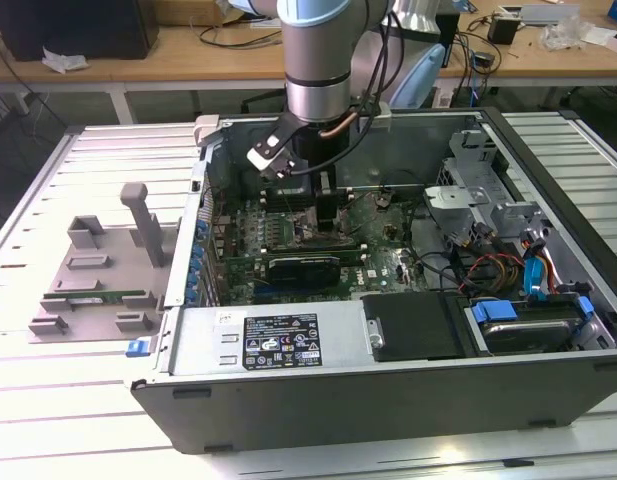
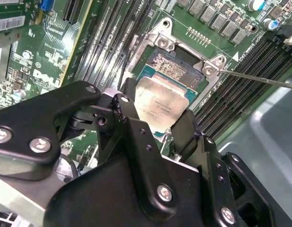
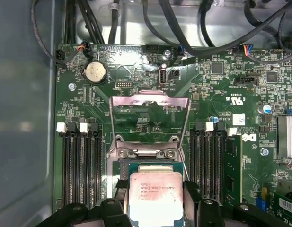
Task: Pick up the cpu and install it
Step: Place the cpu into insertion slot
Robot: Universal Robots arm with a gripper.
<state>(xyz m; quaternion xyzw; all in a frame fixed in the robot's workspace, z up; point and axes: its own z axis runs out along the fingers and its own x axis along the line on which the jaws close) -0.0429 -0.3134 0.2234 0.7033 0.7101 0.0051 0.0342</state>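
Holding: the gripper (image 3: 156, 201) pinches the cpu (image 3: 156, 194) by two opposite edges, one black finger (image 2: 128, 111) on each side.
Cpu position: silver top up, over the open socket (image 2: 176, 66) on the green motherboard (image 3: 216, 94); whether it touches the socket cannot be told.
Socket cover: metal load plate (image 3: 150, 101) swung up.
Surroundings: the arm (image 1: 316, 60) reaches down into an open computer case (image 1: 388, 390); memory slots (image 3: 79, 165) flank the socket.

Quick count here: one cpu (image 3: 155, 201), one hand (image 3: 154, 187), one arm (image 1: 316, 60), one case (image 1: 388, 400), one coin battery (image 3: 95, 72), two memory sticks (image 1: 93, 296), one grey tray (image 1: 98, 275).
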